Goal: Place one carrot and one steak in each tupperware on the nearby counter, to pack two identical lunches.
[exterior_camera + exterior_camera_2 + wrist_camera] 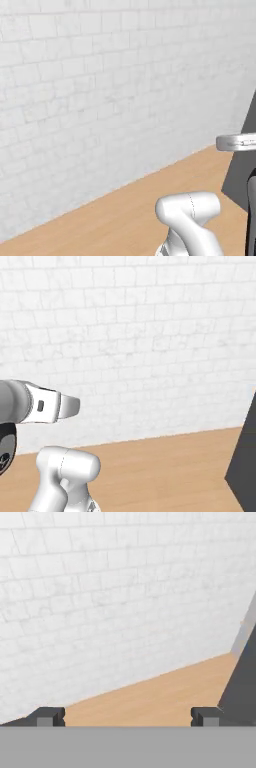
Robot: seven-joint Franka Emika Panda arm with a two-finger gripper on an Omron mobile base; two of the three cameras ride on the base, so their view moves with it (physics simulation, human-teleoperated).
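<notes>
1. The gripper (126, 716) is being held with its two dark finger tips wide apart, one at each lower corner of the hand view, and nothing is being held between them.
2. The arm is being carried folded and high: a white elbow link (192, 212) is showing low in the left base view, and a grey-and-white forearm section (37, 403) is reaching in level from the left edge of the right base view.
3. The hand is being pointed roughly level toward the white brick wall (115, 597), across the light-brown wooden floor (165, 694).
4. A dark panel (245, 456) is standing at the right of the wall, with the arm's own grey hand showing beside it; what it belongs to cannot be told.
5. The tupperware, carrots, steaks and counter cannot be located from this position relative to the wall.
6. The step in hand is being judged as a search or approach; the jaws are best kept spread and the arm tucked while the base is being turned away from the wall, and clearance from the dark panel is being advised.
</notes>
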